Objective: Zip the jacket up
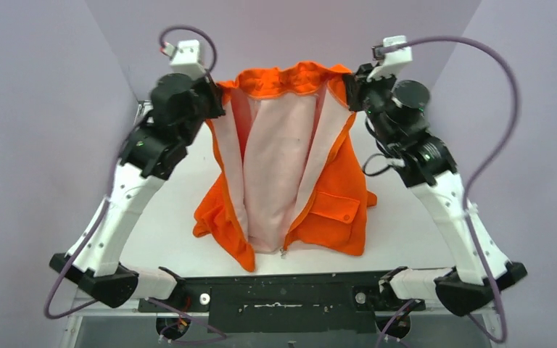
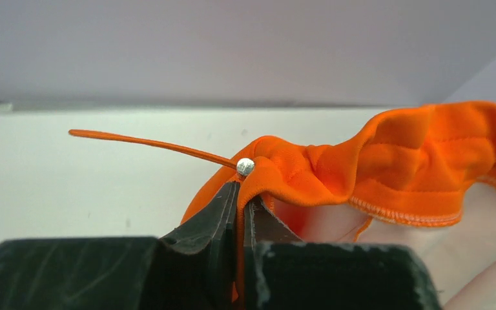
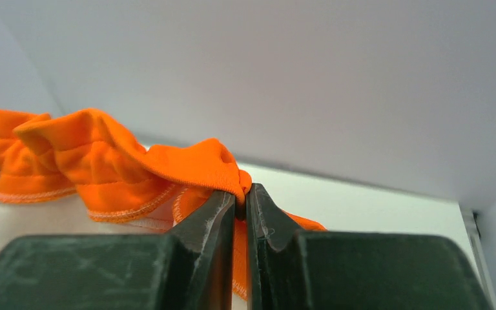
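The jacket (image 1: 333, 188) hangs unzipped over the counter (image 1: 413, 225), hem resting on it, pale lining exposed. The left fingers (image 2: 216, 219) are clenched on the jacket's collar corner beside a metal snap (image 2: 245, 166). The right fingers (image 3: 210, 223) are clenched on the opposite collar corner.

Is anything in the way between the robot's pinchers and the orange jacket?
No, nothing visible is in the way. The left gripper and the right gripper each have their jaws pinched shut on the top edge of the small bright orange fabric jacket. They hold it up, open, with its pale lining showing.
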Robot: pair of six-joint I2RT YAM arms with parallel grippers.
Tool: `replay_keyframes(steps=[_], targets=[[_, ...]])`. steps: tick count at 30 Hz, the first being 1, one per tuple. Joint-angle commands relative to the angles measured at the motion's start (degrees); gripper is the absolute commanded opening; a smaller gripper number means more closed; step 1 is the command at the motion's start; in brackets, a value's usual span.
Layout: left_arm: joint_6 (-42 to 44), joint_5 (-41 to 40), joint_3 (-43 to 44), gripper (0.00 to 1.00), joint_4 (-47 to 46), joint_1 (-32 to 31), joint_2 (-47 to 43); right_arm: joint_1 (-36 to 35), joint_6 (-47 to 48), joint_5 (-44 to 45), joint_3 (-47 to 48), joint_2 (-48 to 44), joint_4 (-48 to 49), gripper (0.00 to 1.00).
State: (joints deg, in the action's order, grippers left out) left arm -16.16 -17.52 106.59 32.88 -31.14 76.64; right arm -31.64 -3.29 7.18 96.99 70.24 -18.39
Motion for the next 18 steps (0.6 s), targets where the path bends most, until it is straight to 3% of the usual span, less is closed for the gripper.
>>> replay_keyframes(steps=[1, 9, 13, 18], targets=[[-4.1, -13.3, -13.7, 0.0, -8.0, 1.1, 2.2, 10.4, -5.5, 1.5, -6.4, 7.1, 1.9, 0.0], [-10.0, -11.2, -17.8, 0.0, -10.5, 4.1, 9.2, 13.5, -7.9, -3.1, -5.8, 19.0, 3.5, 0.0], [-9.8, -10.9, -13.4, 0.0, -10.3, 5.1, 13.7, 14.0, -8.4, -3.5, -0.1, 25.6, 3.6, 0.0], [-8.6, -10.2, -2.4, 0.0, -7.9, 8.4, 23.2, 14.7, -9.5, -3.9, 13.7, 38.1, -0.2, 0.0]])
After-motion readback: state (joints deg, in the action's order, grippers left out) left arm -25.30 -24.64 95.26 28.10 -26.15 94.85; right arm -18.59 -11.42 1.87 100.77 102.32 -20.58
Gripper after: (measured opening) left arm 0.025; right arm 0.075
